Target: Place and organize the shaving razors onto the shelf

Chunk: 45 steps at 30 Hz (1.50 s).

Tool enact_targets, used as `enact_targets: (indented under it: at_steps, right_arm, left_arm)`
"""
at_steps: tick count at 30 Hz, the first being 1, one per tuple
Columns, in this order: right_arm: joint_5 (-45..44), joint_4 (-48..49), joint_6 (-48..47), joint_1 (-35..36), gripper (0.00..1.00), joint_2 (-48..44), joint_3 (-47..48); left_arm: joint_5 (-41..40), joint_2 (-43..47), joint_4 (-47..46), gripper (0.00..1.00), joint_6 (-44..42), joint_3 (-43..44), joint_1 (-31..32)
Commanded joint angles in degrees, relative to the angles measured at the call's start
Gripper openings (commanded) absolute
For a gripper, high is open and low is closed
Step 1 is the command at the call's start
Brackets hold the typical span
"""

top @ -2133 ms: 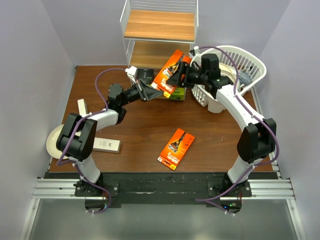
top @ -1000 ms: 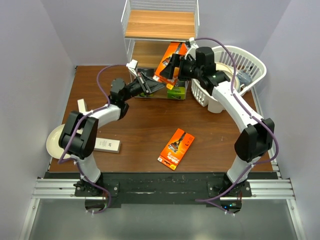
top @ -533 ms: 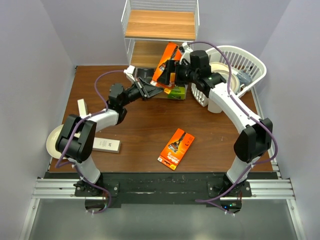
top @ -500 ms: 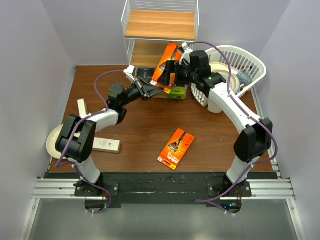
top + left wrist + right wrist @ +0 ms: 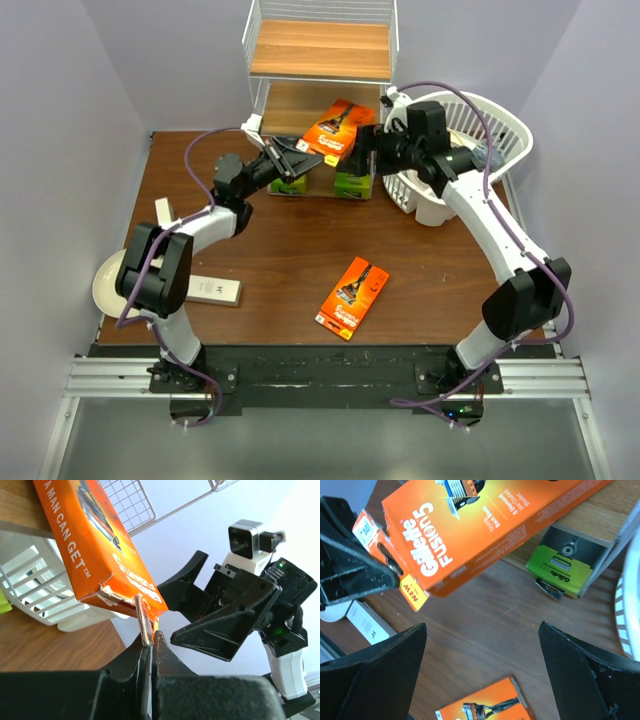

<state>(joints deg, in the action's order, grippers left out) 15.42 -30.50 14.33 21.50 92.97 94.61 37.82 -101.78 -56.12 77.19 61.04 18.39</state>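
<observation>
- The left gripper is clamped on the torn hang tab of an orange card, at the card's 8 o'clock end.
- That card is tilted, its far end over the lower board of the shelf at 12 o'clock.
- The right gripper stands wide apart at the card's 3 o'clock, holding nothing.
- A second card lies flat at 6 o'clock.
- Two green boxes sit at the shelf's foot.
- Two white boxes lie at 8 o'clock.
</observation>
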Motion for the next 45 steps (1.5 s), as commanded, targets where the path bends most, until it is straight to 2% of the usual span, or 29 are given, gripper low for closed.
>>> enact_targets:
  at_steps: [1,9,15,21,27,45]
  right_arm:
    - [-2.7,-4.1,-5.8,-1.6,0.99,-4.4,0.6]
    - [-8.4,-6.9,-9.1,-6.8,0.99,-9.0,-0.6]
    - [-8.4,-6.8,-9.1,-9.1,0.99,-10.1,-1.4]
    - [-8.2,-6.2,-8.3,-10.7,0.99,-10.9,-2.8]
    - [-7.3,-5.1,-6.9,-11.6,0.99,-11.8,-4.6]
    - [-7.6,-4.7,-6.4,-12.8,0.99,-12.2,-6.0]
  left_arm:
    - [-1.0,-1.1,-2.9,0.00,0.9,3.8,1.3]
    - [-4.6,-4.0,3.4,0.00,-0.6,10.5,5.1]
    - [-11.7,-4.5,9.9,0.01,-2.7,13.1,6.3]
    - [-14.3,-7.5,13.3,0.01,-3.8,17.8,8.3]
    - [-15.9,-9.5,18.0,0.03,-3.5,20.7,10.5]
    - [-17.3,-14.6,23.6,0.04,0.1,26.0,12.2]
